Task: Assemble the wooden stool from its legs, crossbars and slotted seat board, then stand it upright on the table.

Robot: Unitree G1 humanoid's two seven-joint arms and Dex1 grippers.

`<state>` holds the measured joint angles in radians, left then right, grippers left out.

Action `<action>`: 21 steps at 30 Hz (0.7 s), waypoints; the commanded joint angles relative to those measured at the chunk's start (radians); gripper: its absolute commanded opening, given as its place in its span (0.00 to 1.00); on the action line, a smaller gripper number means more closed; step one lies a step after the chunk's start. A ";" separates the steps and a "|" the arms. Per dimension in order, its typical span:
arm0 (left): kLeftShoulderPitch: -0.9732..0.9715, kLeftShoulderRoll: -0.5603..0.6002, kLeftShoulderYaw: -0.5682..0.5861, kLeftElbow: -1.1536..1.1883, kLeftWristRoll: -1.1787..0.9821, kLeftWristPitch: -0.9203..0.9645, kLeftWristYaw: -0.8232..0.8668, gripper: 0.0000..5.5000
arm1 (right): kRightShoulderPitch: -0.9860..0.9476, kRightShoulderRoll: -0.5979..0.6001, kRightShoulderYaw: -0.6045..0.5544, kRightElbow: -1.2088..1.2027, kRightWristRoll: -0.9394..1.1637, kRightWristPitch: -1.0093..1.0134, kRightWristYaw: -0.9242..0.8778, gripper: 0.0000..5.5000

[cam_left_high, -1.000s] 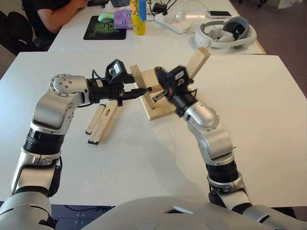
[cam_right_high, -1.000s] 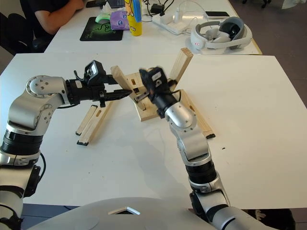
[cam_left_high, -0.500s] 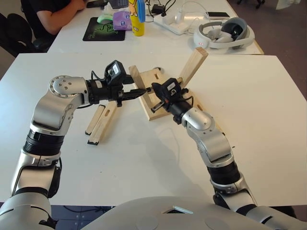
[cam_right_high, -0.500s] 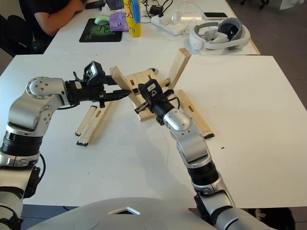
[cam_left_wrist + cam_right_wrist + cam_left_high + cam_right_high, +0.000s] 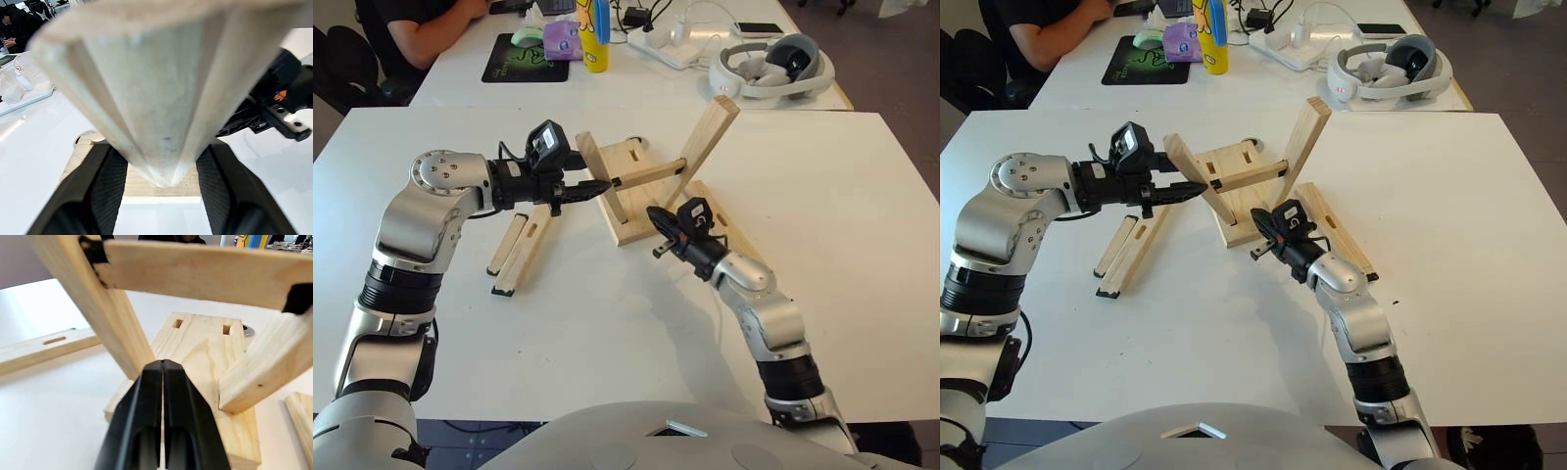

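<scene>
two head cameras look forward and down over the table [image 5: 862, 196], side by side, sharing one scene. the left wrist camera sits hard against a leg [image 5: 161, 88]; the right one looks close along the right end effector [image 5: 162, 369] at the seat board [image 5: 210, 357].

You'll find nothing here that can be read. On the far surface, the bottle [image 5: 597, 39] carries some print and the mat [image 5: 509, 65] just beside it has a green mark, but both are too small for you to make out.
</scene>
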<state>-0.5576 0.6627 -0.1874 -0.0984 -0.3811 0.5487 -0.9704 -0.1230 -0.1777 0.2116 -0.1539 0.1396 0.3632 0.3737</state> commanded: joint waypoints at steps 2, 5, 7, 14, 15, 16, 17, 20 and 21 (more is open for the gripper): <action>0.003 0.016 -0.074 0.086 0.062 0.036 -0.040 0.37 | -0.108 0.045 0.071 0.252 -0.155 -0.018 -0.111 0.00; -0.030 0.018 -0.085 0.112 0.062 0.032 -0.064 0.37 | -0.124 0.030 0.132 0.319 -0.263 0.110 -0.151 0.00; -0.063 0.014 -0.090 0.143 0.064 0.024 -0.083 0.37 | -0.105 0.019 0.164 0.300 -0.296 0.221 -0.141 0.00; -0.123 -0.045 -0.063 0.271 0.075 -0.030 -0.067 0.37 | -0.071 0.068 0.216 0.173 -0.254 0.404 -0.077 0.00; -0.118 -0.056 -0.055 0.278 0.073 -0.036 -0.057 0.37 | -0.071 0.073 0.227 0.170 -0.254 0.418 -0.071 0.00; -0.111 -0.068 -0.045 0.280 0.068 -0.039 -0.047 0.37 | -0.070 0.076 0.233 0.167 -0.253 0.427 -0.068 0.00; -0.103 -0.084 -0.031 0.280 0.061 -0.043 -0.033 0.37 | -0.070 0.079 0.236 0.167 -0.254 0.431 -0.069 0.00; -0.064 -0.141 0.011 0.249 0.025 -0.035 0.007 0.37 | -0.066 0.078 0.237 0.173 -0.254 0.436 -0.069 0.00; -0.045 -0.153 0.015 0.235 0.023 -0.036 0.015 0.37 | -0.064 0.075 0.237 0.175 -0.255 0.438 -0.067 0.00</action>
<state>-0.6638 0.5614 -0.1750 0.1422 -0.3628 0.4815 -1.0276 -0.2664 -0.1044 0.4002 -0.0481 -0.1481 0.7062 0.2466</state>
